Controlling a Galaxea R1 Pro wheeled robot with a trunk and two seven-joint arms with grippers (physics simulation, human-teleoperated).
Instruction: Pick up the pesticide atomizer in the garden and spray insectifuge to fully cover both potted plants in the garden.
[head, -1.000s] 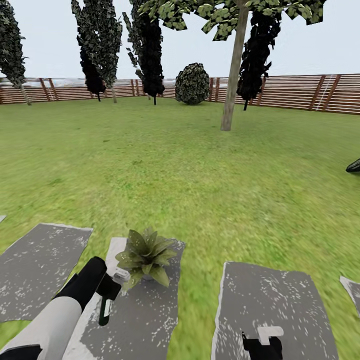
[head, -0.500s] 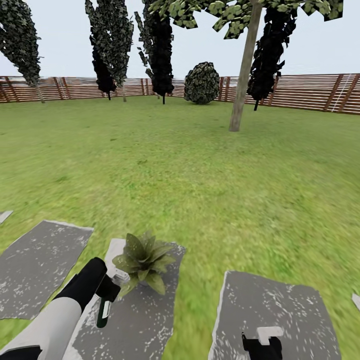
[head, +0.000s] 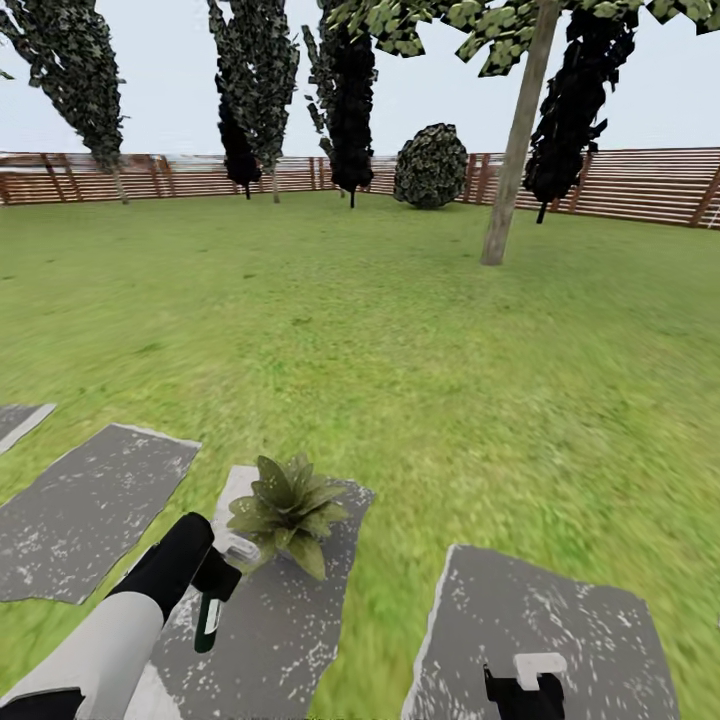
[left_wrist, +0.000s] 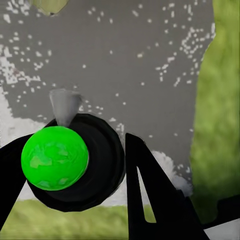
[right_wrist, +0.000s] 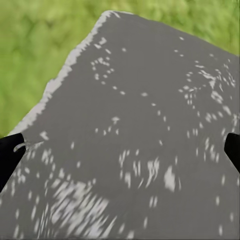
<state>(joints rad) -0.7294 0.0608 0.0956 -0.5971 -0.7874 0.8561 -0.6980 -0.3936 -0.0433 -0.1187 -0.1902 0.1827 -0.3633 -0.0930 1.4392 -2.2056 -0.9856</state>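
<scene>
Pesticide atomizer (head: 210, 620) is held in the left gripper (left_wrist: 107, 165), fingers closed around its dark body; green cap (left_wrist: 55, 157) and nozzle visible in the wrist view. One potted plant (head: 288, 510) sits on a stepping stone (head: 280, 640), just beside the nozzle. Right gripper (right_wrist: 120, 150) hangs over another stone, fingers wide, nothing held. Nozzle should be aimed at the rosette centre, and spray swept across all leaves for full cover.

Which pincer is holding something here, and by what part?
The left pincer holds the pesticide atomizer around its black body, between the two fingers, near the top. The right pincer is open over a stepping stone, holding nothing.
</scene>
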